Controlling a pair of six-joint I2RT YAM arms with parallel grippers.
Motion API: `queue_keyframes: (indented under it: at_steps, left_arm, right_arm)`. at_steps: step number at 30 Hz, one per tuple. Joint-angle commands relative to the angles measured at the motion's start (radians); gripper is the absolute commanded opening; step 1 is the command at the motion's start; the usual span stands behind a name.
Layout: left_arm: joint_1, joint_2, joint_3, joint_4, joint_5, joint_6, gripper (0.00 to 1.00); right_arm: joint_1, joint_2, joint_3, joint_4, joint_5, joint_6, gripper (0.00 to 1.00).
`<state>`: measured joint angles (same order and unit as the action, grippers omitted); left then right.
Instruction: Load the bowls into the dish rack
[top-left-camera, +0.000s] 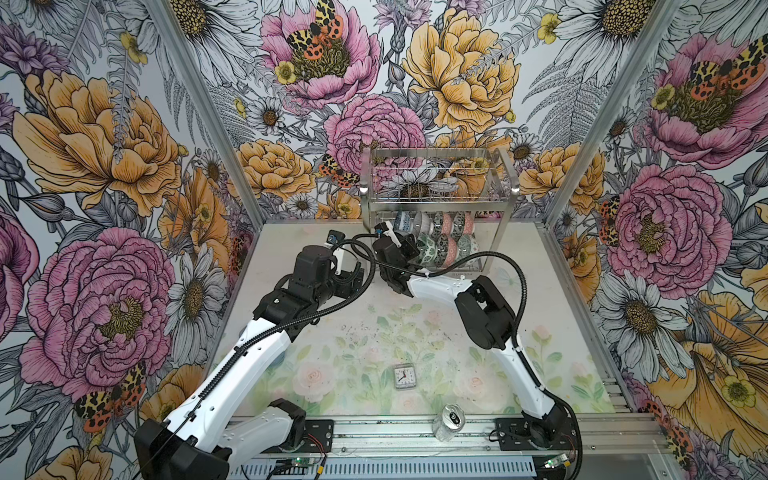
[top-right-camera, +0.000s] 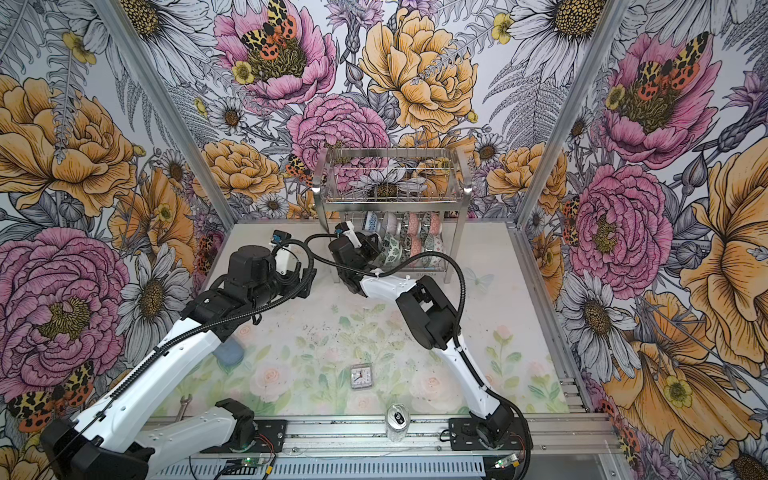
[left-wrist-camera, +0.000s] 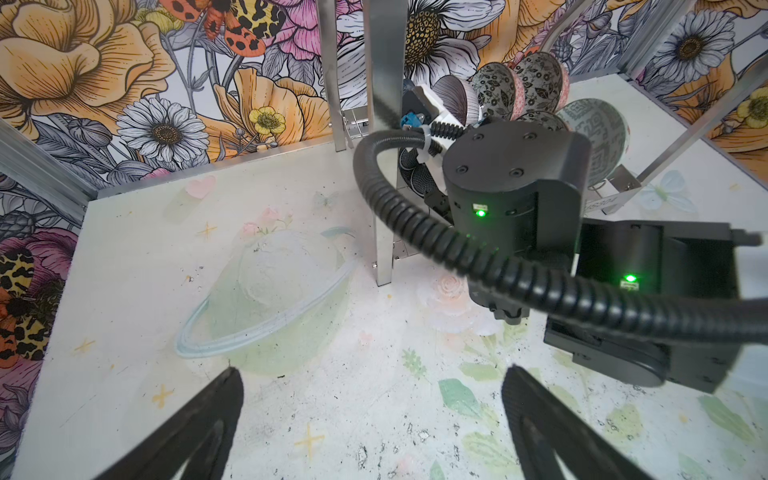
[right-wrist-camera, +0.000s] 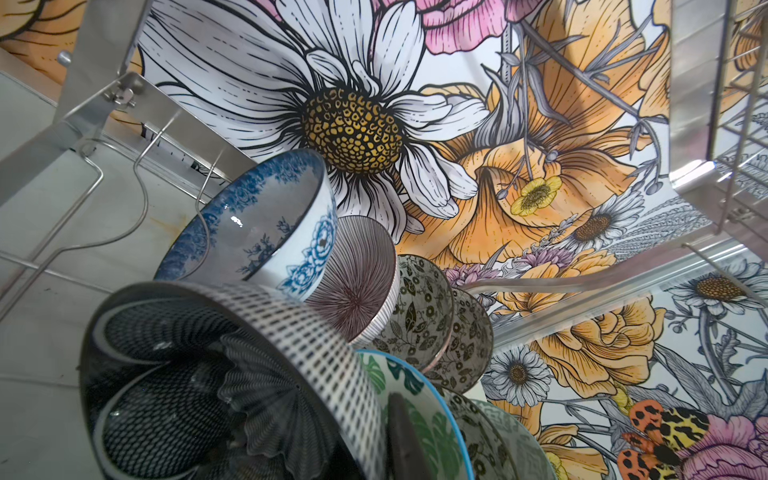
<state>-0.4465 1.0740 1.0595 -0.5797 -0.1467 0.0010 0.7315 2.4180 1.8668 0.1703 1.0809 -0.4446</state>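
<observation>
In both top views I see the dish rack (top-left-camera: 440, 199) at twelve o'clock on the table (top-left-camera: 552, 324), the bowls (top-left-camera: 446, 243) standing on edge in its lower tier. My right gripper (top-left-camera: 417, 254) reaches in at the rack's eight o'clock. A clock (top-left-camera: 402, 376) and a can (top-left-camera: 448, 422) sit toward six; stamped lettering (top-right-camera: 430, 274) on the rack's foot is too small for me to read.

Left wrist view: my left gripper (left-wrist-camera: 370, 424) is spread wide and empty over the table.

Right wrist view: the jaws are pinched together on the rim of a dark net-patterned bowl (right-wrist-camera: 199, 386), beside a green leaf bowl (right-wrist-camera: 419, 386).
</observation>
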Motion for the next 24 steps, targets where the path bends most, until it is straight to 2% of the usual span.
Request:
queue_keyframes:
  at_steps: [1, 13, 20, 24]
  left_arm:
    - [0.011, -0.009, -0.006, 0.015, -0.003, 0.011, 0.99]
    - [0.013, -0.01, -0.007, 0.014, -0.003, 0.011, 0.99]
    - [0.013, -0.01, -0.007, 0.014, -0.004, 0.011, 0.99]
    - [0.012, -0.012, -0.007, 0.015, -0.002, 0.011, 0.99]
  right_arm:
    - [-0.01, 0.03, 0.054, 0.044, 0.026, -0.041, 0.0]
    - [-0.01, 0.062, 0.078, 0.054, 0.043, -0.106, 0.0]
    - [-0.001, 0.041, 0.045, 0.052, 0.026, -0.103, 0.0]
    - [0.008, 0.008, 0.007, 0.058, -0.004, -0.086, 0.06]
